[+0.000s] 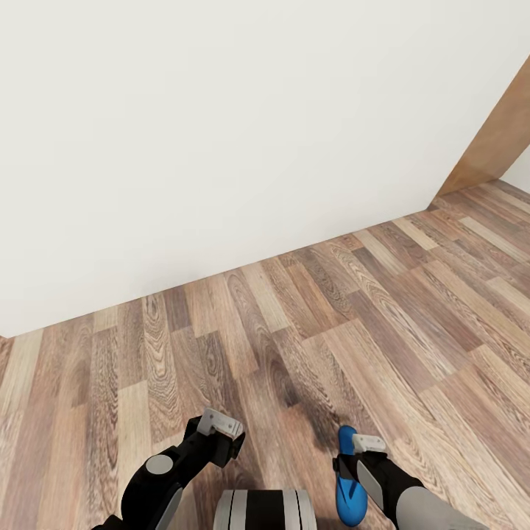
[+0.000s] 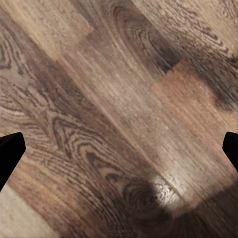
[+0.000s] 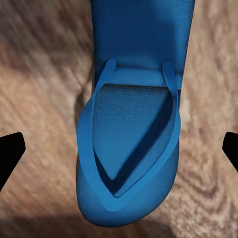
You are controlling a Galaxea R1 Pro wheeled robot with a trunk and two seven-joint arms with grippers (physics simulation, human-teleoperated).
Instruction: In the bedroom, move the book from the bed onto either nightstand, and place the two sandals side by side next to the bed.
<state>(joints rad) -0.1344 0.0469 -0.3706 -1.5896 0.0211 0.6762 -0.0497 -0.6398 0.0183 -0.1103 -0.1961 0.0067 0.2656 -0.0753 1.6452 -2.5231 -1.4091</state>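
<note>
Scene: we're looking down at a wood-plank floor [image 1: 309,324] that runs up to a plain white wall [image 1: 221,132], the join slanting from 9 o'clock up toward 3 o'clock in the head view.
Far corner: at 2 o'clock a brown wooden panel [image 1: 495,140] leans along the wall's edge, with more floor opening out beyond it.
Left gripper [image 1: 221,429]: low at 7 o'clock in the head view, black arm with a grey end block, nothing between the fingers.
Left gripper state: in the left wrist view two dark fingertips [image 2: 10,151] sit at opposite edges with bare planks between them, so the jaws stand wide apart and carry nothing.
Right gripper [image 1: 358,471]: down at 5 o'clock in the head view, right against the sandal.
Sandal [image 1: 349,478]: bright blue, one of the pair, lengthwise at the right gripper at 5 o'clock, toe end pointing away from the wall; whether it touches the floor or hangs above it, cannot tell.
Sandal close up: the right wrist view looks straight along the sole [image 3: 131,148], V-shaped strap clearly visible, blurred planks behind.
Right gripper state: its dark fingertips [image 3: 10,153] flank the sandal at the edges of the right wrist view, apart from its visible sides; whether they clamp it, cannot tell.
Robot base [image 1: 265,509]: grey and black block at 6 o'clock between the arms.
</note>
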